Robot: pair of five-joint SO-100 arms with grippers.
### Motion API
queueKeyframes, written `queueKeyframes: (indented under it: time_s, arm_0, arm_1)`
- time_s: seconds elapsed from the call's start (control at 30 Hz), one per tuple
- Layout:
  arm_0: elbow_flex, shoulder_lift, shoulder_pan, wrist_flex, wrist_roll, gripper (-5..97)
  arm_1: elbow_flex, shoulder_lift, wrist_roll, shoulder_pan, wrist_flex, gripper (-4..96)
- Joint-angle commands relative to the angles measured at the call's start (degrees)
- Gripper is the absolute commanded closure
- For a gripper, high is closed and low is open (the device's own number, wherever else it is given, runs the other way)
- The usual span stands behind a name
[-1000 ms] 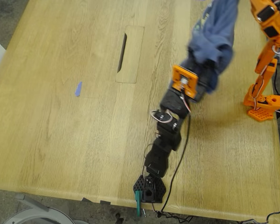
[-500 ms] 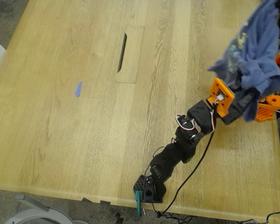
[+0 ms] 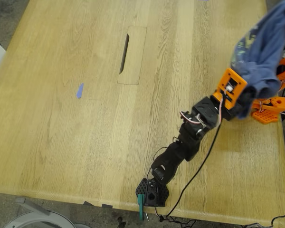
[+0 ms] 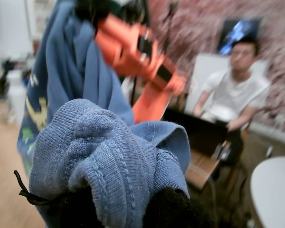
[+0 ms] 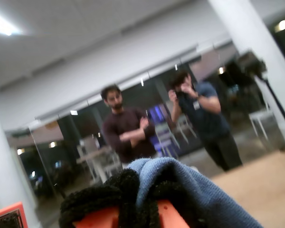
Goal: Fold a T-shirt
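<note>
The slate-blue T-shirt (image 3: 262, 57) hangs bunched in the air over the table's edge at the exterior view's right, with a bit of its print showing. My first gripper (image 3: 243, 103), on the black arm with the orange wrist block, is shut on the shirt's lower bunch. In the first wrist view a ribbed hem wad (image 4: 109, 161) fills the jaws. The orange arm (image 4: 142, 57) holds the cloth up beyond it. My second gripper (image 5: 141, 197) is shut on a fold of the T-shirt (image 5: 194, 190). In the exterior view the shirt hides that gripper.
The wooden table (image 3: 85, 142) has a cable-slot cutout (image 3: 131, 54) and a small blue tape mark (image 3: 79, 90). The orange arm's base (image 3: 270, 108) stands near the exterior view's right edge, the black arm's base (image 3: 152, 192) at the front edge. People (image 4: 232, 90) stand and sit around.
The first arm has swung toward the exterior view's right, carrying the T-shirt's lower end from the table's upper middle to its right edge. Both grips have held.
</note>
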Motion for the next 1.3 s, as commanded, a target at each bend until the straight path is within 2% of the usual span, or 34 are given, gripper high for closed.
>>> queueKeyframes:
  time_s: [0.0, 0.23, 0.37, 0.6, 0.67, 0.83, 0.97, 1.27]
  arm_0:
    - [-2.64, 5.27, -2.99, 9.05, -0.88, 92]
    - [-2.64, 6.50, -9.49, 20.83, -1.14, 92]
    - [-2.64, 7.65, -13.10, 27.25, -1.23, 92]
    - [-0.09, 7.91, -18.37, 27.51, -1.67, 92]
    - [8.00, 12.66, -20.13, 27.51, -1.58, 92]
    - [39.20, 31.55, -24.17, 26.19, -0.70, 92]
    - [72.42, 51.42, -25.40, 13.10, -1.41, 92]
    - [98.44, 66.27, -32.70, -4.31, -1.14, 92]
  arm_1:
    - [-0.79, -2.55, 0.79, -1.49, 1.41, 91.5]
    - [-0.88, -3.78, 2.20, -3.96, 14.59, 91.5]
    - [-0.79, -6.50, 2.64, -2.90, 15.29, 91.5]
    - [0.35, -11.07, 2.99, -3.52, 15.29, 91.5]
    - [2.46, -10.20, 3.16, -1.93, 15.38, 91.5]
    - [2.02, -12.92, 2.72, 0.09, 15.38, 91.5]
    - [-0.79, -18.63, 2.64, 0.44, 15.29, 91.5]
    - [-0.88, -26.63, 0.97, 8.09, 14.68, 91.5]
